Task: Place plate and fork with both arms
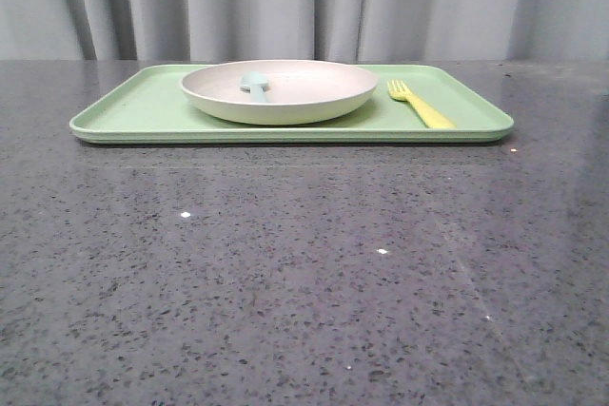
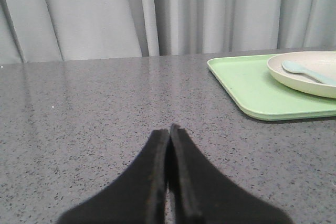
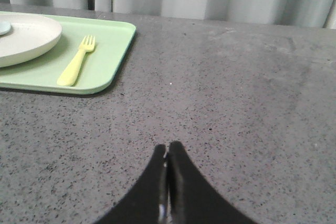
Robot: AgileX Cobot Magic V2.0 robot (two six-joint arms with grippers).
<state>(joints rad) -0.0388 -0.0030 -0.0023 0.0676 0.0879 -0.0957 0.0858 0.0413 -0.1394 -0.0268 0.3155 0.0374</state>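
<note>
Cream-white and shallow, the round plate sits on the flat rectangular light-green tray in the upper middle of the front view, a small pale-blue spoon inside it. Just to its right on the same tray lies the small bright-yellow plastic fork, tines pointing away, apart from the plate. Over the speckled grey stone table, the black left gripper and black right gripper each have their fingers pressed together, holding nothing.
</note>
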